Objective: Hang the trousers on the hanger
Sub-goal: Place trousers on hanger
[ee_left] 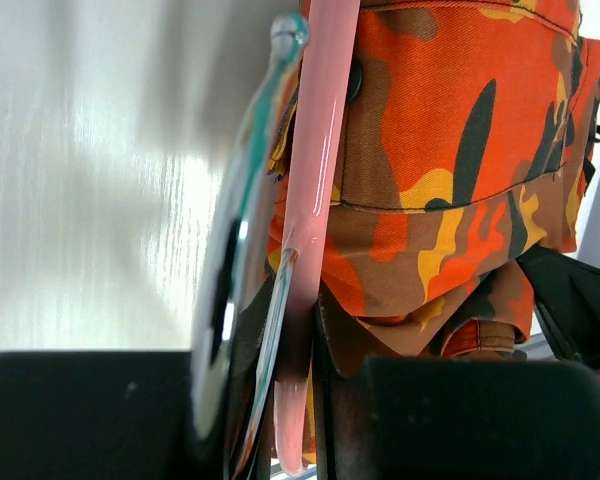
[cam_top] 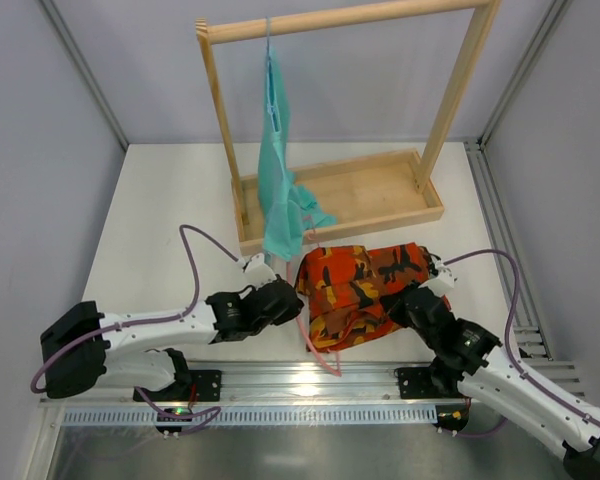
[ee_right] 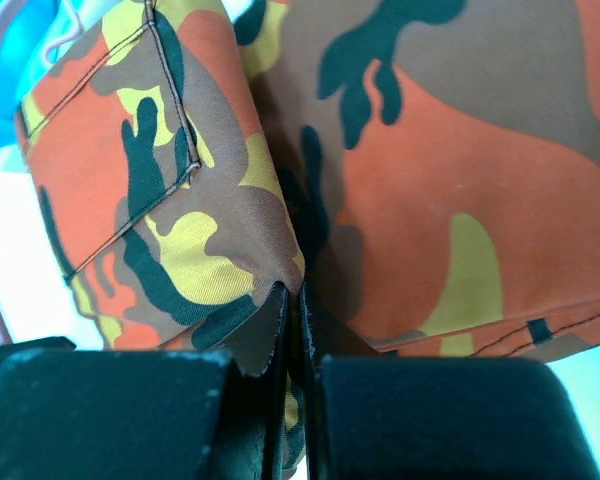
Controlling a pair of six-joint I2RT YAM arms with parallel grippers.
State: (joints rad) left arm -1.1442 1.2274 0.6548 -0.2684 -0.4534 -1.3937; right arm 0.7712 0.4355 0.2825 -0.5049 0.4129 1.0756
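White tabletop (cam_top: pixel 160 220), crumpled camouflage twill trousers (cam_top: pixel 365 280), glossy slim pink hanger (ee_left: pixel 315 150)

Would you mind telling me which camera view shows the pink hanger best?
The left wrist view: the hanger runs the frame's height close up, its pink bar lying against the trousers. The top view shows only a pink curve poking out from the trousers; the right wrist view shows almost only cloth.
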